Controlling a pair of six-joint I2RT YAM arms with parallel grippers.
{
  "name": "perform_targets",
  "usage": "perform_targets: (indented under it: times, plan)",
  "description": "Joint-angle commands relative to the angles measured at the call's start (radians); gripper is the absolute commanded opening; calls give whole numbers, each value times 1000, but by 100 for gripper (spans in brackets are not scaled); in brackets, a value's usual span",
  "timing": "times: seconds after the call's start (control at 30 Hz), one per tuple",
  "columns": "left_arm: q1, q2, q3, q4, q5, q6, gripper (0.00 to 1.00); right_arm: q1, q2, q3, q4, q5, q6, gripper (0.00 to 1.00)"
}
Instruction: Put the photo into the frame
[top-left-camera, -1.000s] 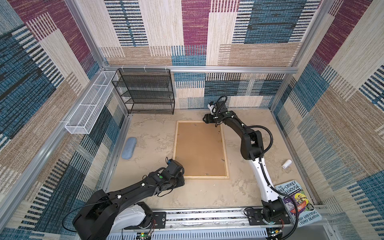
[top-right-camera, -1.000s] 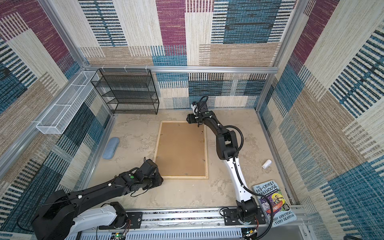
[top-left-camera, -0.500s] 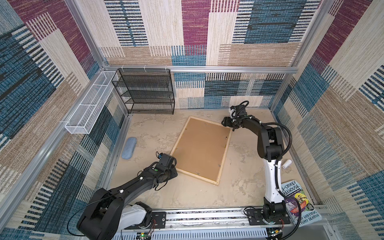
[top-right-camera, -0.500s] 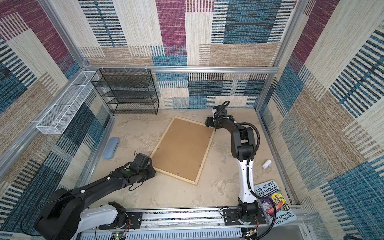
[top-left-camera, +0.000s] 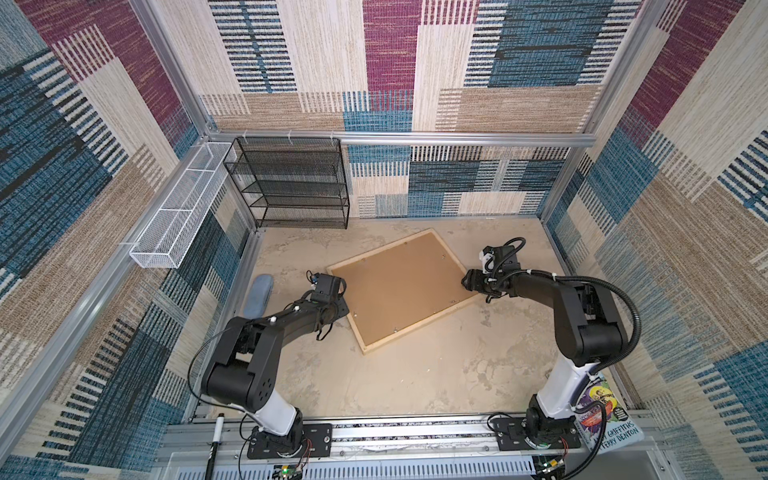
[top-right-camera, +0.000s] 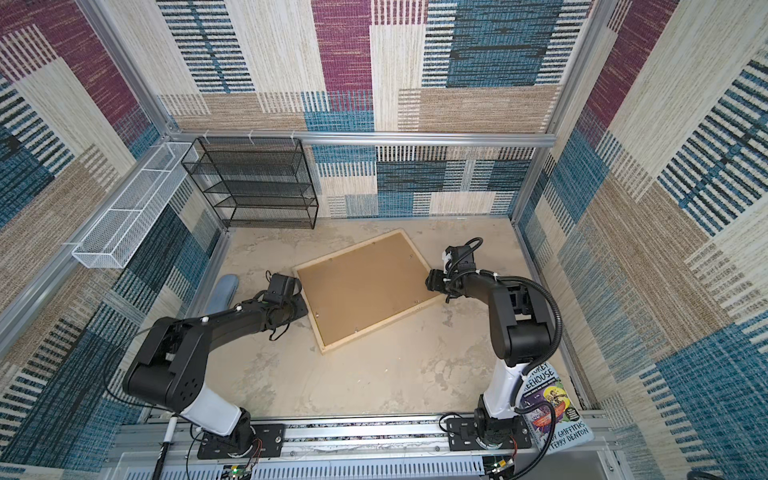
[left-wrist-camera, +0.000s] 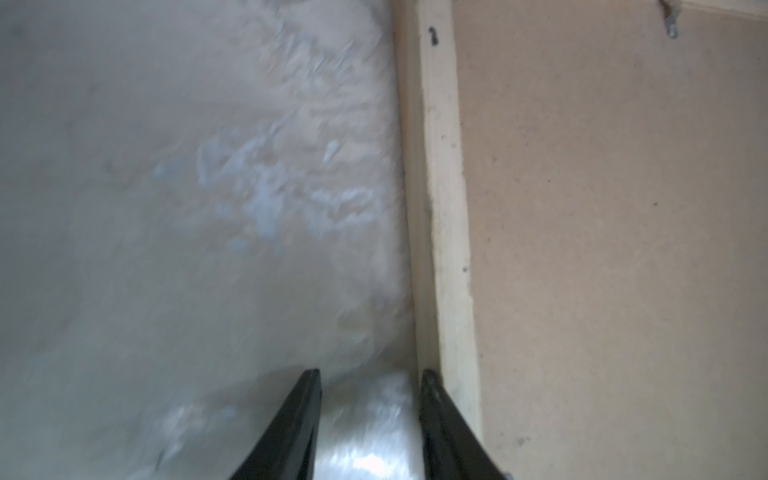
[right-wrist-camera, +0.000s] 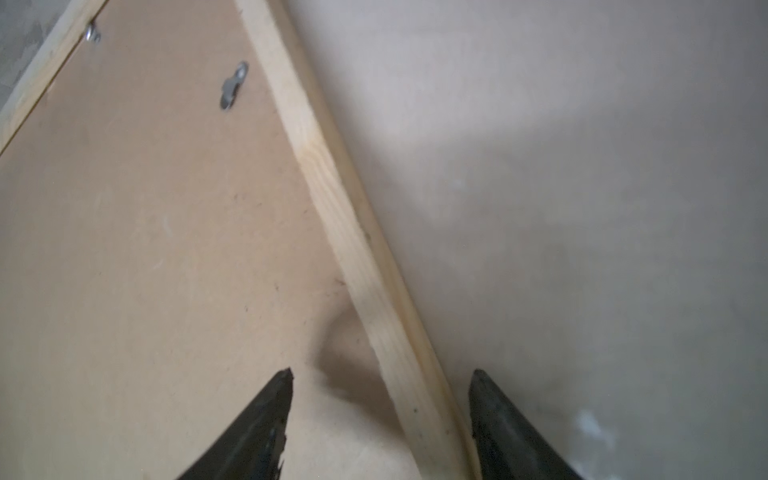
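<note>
The frame (top-left-camera: 419, 326) (top-right-camera: 382, 325) lies back-up and askew on the table, with a brown backing board (top-left-camera: 399, 286) filling it. The photo is out of view. My left gripper (top-left-camera: 341, 308) (top-right-camera: 301, 305) sits low at the frame's left side. It is open in the left wrist view (left-wrist-camera: 370, 374), with only table between the fingers and one finger against the strip's outer edge (left-wrist-camera: 444, 208). My right gripper (top-left-camera: 467, 284) (top-right-camera: 430, 279) is at the frame's right corner, open (right-wrist-camera: 380, 372). Its fingers straddle the wooden strip (right-wrist-camera: 332, 187), one over the board (right-wrist-camera: 145, 249) and one outside.
A black wire shelf (top-left-camera: 291, 183) stands at the back left, with a white wire basket (top-left-camera: 174, 216) on the left wall. A blue-grey pad (top-left-camera: 258, 293) lies left of my left arm. A book (top-left-camera: 606, 419) lies by the right arm's base. Small metal clips (right-wrist-camera: 232, 85) dot the board.
The frame has turned clockwise from upright to askew. My right gripper swung right and nearer with its corner, and my left gripper moved left and farther along the left side.
</note>
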Motion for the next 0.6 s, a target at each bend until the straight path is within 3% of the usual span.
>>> perform_targets:
  times: [0.0, 0.2, 0.4, 0.57]
  plan:
    - [1, 96, 59, -91, 161, 45, 42, 3, -124, -124, -17, 10, 69, 69]
    - [1, 135, 94, -97, 181, 59, 41, 3, -357, -333, 29, -21, 150, 69]
    - [-4, 5, 61, -164, 125, 81, 42, 3, -434, -268, 50, 36, 160, 70]
    - [-29, -91, 50, -214, 133, 112, 44, 5, -406, -191, 60, 25, 140, 70]
